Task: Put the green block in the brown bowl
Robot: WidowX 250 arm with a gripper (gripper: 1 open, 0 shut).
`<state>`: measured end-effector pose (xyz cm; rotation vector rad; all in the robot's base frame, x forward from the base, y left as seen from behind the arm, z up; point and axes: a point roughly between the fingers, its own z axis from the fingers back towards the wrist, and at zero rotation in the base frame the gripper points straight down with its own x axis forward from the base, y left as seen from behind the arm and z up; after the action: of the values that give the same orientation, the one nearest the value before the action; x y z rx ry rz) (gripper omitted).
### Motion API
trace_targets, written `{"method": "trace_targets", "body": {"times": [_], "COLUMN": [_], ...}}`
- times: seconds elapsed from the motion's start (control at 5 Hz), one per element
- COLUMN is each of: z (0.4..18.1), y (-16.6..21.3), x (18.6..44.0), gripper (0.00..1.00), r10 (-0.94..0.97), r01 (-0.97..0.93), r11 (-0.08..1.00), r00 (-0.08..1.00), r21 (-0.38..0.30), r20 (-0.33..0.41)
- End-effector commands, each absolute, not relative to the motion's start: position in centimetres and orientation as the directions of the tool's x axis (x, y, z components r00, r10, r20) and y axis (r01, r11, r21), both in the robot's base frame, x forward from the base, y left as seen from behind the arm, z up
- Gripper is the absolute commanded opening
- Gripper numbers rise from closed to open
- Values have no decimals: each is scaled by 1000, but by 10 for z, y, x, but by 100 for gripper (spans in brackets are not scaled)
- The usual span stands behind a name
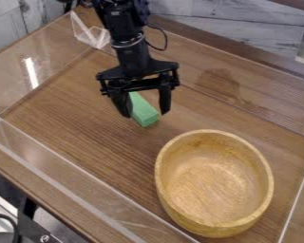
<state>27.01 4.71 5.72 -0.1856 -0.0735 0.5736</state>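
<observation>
The green block [144,111] lies flat on the wood-grain counter [66,142], its long side running from upper left to lower right, well short of the brown bowl [216,182] and up-left of it. Only its lower half shows clearly — the upper end is hidden behind the black gripper [142,101] that hangs over it.

The gripper points almost straight down, and its jaws stand wide apart, one dark finger [124,103] on the left of the block and the other on the right. The block sits in the gap between them. The finger on the right appears just beside the block's edge; whether either finger actually touches it cannot be told from this view. Nothing is gripped — the block rests on the counter.

The brown bowl stands upright near the front right part of the counter, a round light wooden vessel with a thick rim and visible grain, and there is nothing inside it. It is apart from both block and gripper.

A clear plastic barrier [28,57] edges the counter along the left and front. Behind the arm [121,24], at the far left, stands a small transparent object [91,33] too indistinct to identify.
</observation>
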Motion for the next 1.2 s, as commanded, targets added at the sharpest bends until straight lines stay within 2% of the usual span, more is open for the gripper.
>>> {"method": "trace_targets", "body": {"times": [0.0,0.4,0.6,1.0], "z": [53,34,32,25], "y": [50,55,59,59], "x": [280,290,294,295], "gripper": [100,100,0,0], "r10": [548,601,640,648], "r01": [-529,-579,-618,-627], "r11": [824,790,760,758], "r00": [835,797,765,756], "r21": [-201,-201,-202,-180], "r20": [52,65,71,94]}}
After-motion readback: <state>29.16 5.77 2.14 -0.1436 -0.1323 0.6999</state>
